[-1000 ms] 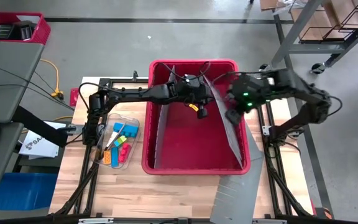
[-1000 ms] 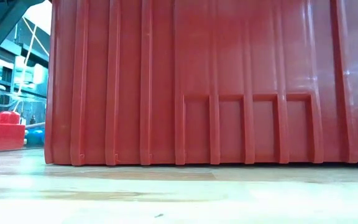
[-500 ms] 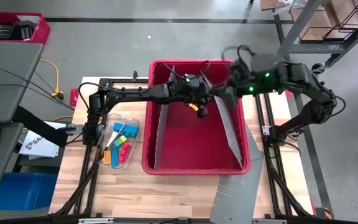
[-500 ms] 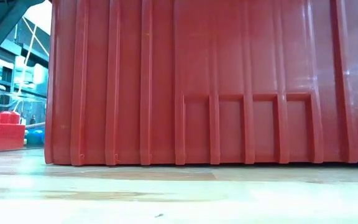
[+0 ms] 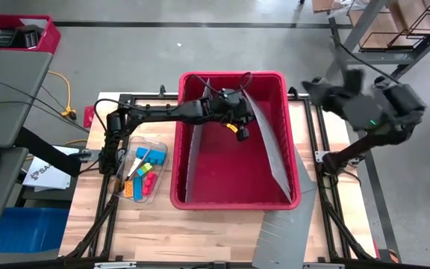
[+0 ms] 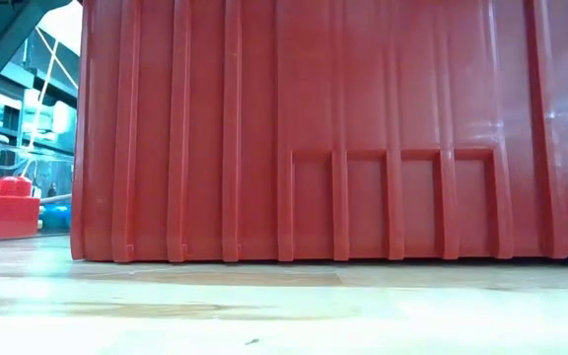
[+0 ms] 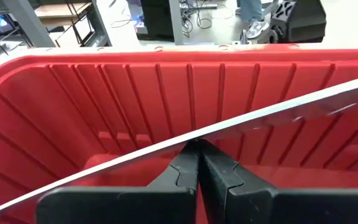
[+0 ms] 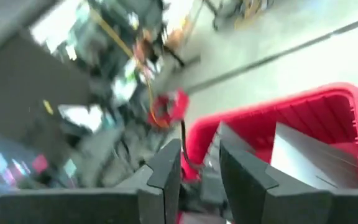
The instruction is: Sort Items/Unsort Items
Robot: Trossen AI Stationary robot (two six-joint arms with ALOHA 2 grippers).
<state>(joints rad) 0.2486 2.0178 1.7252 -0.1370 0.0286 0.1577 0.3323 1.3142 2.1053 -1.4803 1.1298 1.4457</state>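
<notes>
Reaching into the red bin (image 5: pixel 232 194), the left gripper (image 7: pixel 197 163) is clenched on the thin grey divider (image 7: pixel 278 112), a sheet that slants across the bin's inner compartment. The right gripper (image 8: pixel 199 163) is raised off to the right of the bin, clear of the table (image 5: pixel 200 232), with a gap between its fingers and nothing held. The items (image 5: pixel 142 178) (blocky pieces in orange, blue, yellow, red and green) lie in a clear tray (image 5: pixel 153 146) on the table just left of the bin, well apart from both grippers. Judged from this layout, the step in hand is seating the divider, so that compartments exist before any sorting; doing it well calls for keeping the sheet's edge pinched squarely and guiding it toward the ribbed wall without twisting. A second divider (image 5: pixel 189 161) stands near the bin's left wall. The bin's tall walls stand between the left gripper and the tray, and from table height its ribbed side blocks nearly everything behind it.
</notes>
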